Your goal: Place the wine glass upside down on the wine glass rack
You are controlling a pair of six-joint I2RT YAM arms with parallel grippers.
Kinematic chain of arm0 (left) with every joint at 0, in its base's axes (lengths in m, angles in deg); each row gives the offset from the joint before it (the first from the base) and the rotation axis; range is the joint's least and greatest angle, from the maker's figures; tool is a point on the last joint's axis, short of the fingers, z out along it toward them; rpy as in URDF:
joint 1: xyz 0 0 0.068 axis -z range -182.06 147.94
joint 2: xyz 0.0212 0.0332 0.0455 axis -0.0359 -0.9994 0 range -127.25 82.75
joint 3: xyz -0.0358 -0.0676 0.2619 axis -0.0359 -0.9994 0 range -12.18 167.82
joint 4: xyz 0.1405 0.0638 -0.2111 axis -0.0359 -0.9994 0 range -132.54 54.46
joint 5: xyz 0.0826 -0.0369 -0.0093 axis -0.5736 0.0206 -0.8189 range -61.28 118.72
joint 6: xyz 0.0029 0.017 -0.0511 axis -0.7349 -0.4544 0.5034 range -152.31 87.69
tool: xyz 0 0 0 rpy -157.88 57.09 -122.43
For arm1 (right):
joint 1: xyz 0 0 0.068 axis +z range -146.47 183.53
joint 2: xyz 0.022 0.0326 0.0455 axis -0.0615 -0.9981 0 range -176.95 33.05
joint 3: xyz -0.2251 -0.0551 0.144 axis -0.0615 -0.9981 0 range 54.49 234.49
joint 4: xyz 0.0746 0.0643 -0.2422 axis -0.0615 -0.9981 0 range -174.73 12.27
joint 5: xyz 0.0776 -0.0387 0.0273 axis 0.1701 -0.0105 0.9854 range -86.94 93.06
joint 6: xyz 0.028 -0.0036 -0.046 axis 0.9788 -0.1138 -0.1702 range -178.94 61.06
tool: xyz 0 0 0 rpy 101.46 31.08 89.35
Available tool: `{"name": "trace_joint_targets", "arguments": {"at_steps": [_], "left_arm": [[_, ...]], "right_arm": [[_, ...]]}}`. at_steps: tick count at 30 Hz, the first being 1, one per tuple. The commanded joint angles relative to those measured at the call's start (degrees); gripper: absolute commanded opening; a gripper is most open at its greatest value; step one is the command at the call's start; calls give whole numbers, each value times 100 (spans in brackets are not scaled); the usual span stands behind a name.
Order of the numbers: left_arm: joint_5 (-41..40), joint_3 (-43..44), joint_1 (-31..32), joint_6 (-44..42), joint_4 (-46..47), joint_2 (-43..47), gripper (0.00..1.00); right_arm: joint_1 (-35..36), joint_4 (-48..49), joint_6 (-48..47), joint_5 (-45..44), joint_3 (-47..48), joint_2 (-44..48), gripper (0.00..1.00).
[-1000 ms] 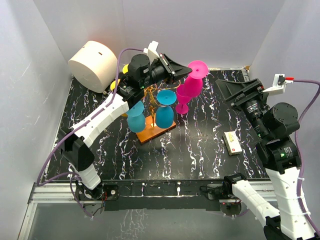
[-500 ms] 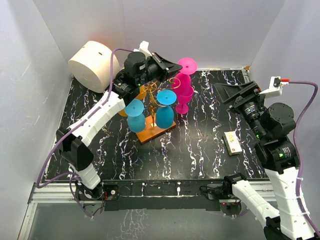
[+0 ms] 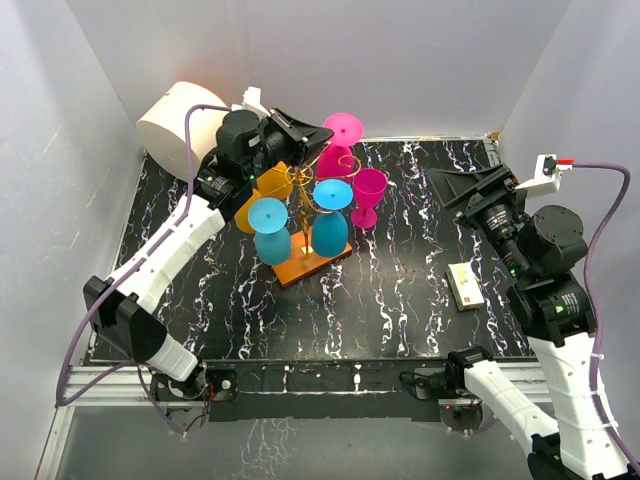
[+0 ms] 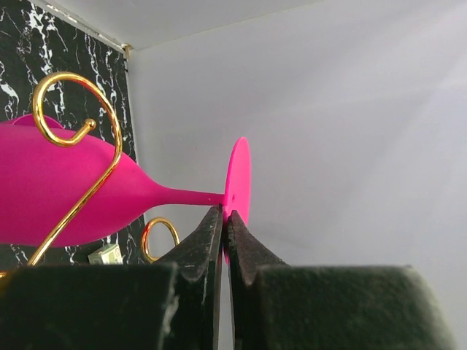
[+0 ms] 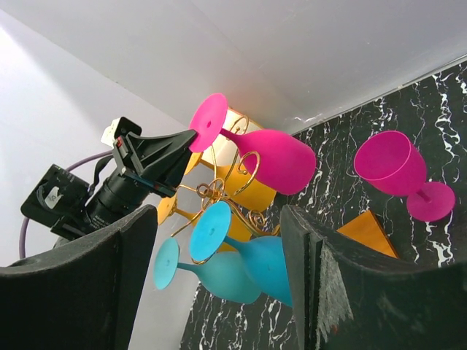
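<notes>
The pink wine glass (image 3: 338, 158) is pinched at the rim of its foot by the left tool (image 3: 322, 133), jaws narrow. Its long axis is tilted, bowl lowest, among the rack's (image 3: 298, 268) scrolls. The right tool (image 5: 217, 219) is spread wide, well apart.

We count six wine glasses for certain: two pink, the tilted pink glass (image 5: 273, 159) and the upright pink glass (image 3: 368, 188); two blue, the left blue glass (image 3: 271, 240) and the right blue glass (image 3: 329, 230); and two yellow glasses (image 3: 272, 183). We also count one wine glass rack (image 3: 300, 268), one cream roll (image 3: 185, 130) and one small box (image 3: 465, 283).
</notes>
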Motion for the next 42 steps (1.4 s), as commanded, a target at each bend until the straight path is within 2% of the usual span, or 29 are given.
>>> {"name": "trace_joint_targets", "arguments": {"at_steps": [1, 7, 18, 34, 42], "left_arm": [[144, -119, -100, -7, 209, 499, 0], [317, -419, -124, 106, 248, 655, 0], [157, -780, -124, -402, 214, 1088, 0], [1392, -1014, -131, -950, 637, 1121, 0], [1610, -895, -107, -1023, 586, 1029, 0]], "right_arm": [[-13, 217, 28, 47, 22, 14, 67], [-14, 244, 94, 100, 0, -13, 66], [-12, 269, 158, 180, -23, -49, 66], [-9, 360, 252, 186, -119, -66, 65], [-13, 408, 269, 204, -171, -84, 65]]}}
